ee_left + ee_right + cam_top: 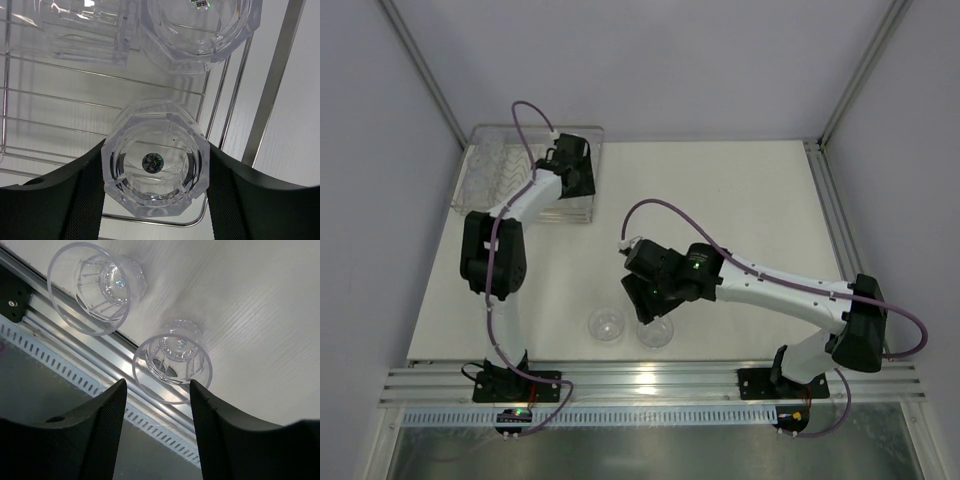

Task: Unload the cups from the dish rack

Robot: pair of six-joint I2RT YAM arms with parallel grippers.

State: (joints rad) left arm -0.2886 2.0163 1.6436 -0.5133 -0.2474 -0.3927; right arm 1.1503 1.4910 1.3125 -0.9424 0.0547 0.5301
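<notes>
The wire dish rack (485, 180) stands at the far left and holds several clear cups. My left gripper (570, 165) reaches into its right end. In the left wrist view my left gripper (155, 170) is shut on a clear cup (155, 165), base towards the camera, with both pads against its sides above the rack wires (215, 105). Another cup (200, 30) lies just beyond it. My right gripper (653, 300) is open and empty just above two cups standing upright near the front edge (606, 323) (655, 332). In the right wrist view the nearer cup (172, 365) is just beyond my open gripper (157, 405), and the other cup (97, 287) is to its left.
A metal rail (650, 380) and a slotted strip run along the table's near edge, right beside the two standing cups. Frame posts rise at the back corners, with grey walls on both sides.
</notes>
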